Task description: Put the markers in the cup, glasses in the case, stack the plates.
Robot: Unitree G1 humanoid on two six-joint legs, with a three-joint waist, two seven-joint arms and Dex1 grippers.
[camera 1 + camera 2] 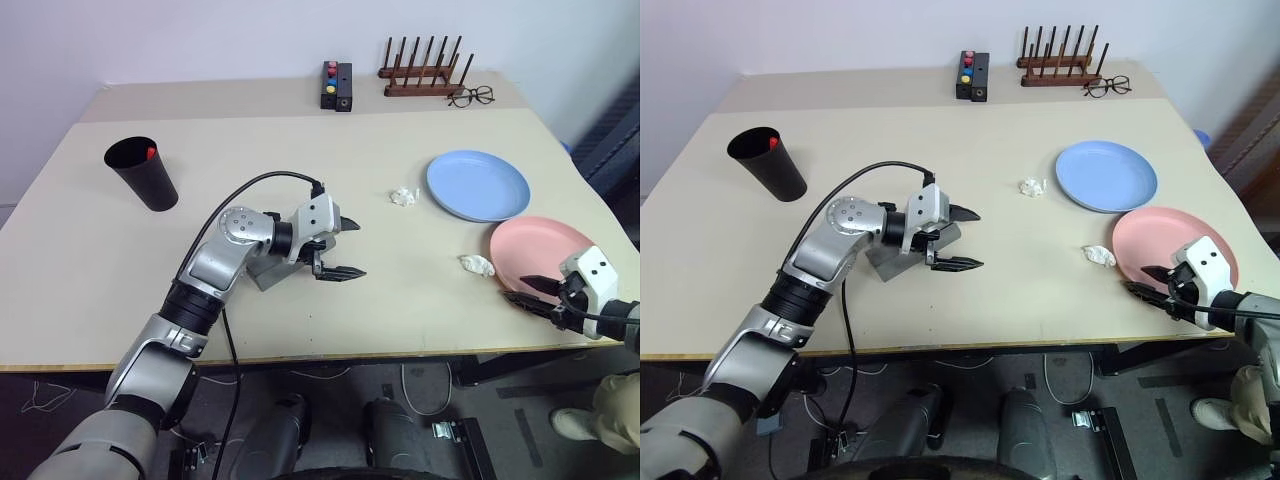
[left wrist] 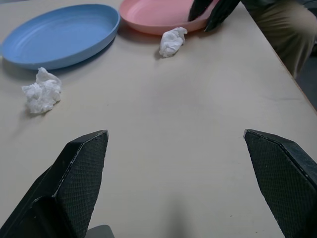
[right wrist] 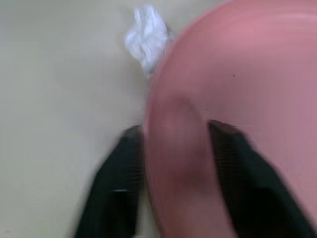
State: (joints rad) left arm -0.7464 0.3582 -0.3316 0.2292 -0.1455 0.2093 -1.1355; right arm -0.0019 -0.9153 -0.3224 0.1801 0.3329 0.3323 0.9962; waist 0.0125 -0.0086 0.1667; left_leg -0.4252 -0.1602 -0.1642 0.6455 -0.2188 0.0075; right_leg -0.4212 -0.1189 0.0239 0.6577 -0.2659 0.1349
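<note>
The black cup (image 1: 145,172) stands at the far left of the table, and a marker's red cap (image 1: 151,153) shows inside its rim. At mid-table my left gripper (image 1: 358,248) is open, pointing right, with nothing between its fingers (image 2: 81,168). The grey case (image 1: 262,272) lies partly hidden under that wrist. The glasses are at the back. The blue plate (image 1: 477,185) rests at the right. Just nearer lies the pink plate (image 1: 540,250). My right gripper (image 1: 525,290) is closing on its near rim (image 3: 173,163), one finger above and one below.
Two crumpled tissues lie on the table, one (image 1: 404,197) left of the blue plate and one (image 1: 477,264) left of the pink plate. At the back stand a black button box (image 1: 336,85), a wooden rack (image 1: 425,70) and wire-rimmed spectacles (image 1: 470,96). A person's leg (image 1: 620,400) is beside the right edge.
</note>
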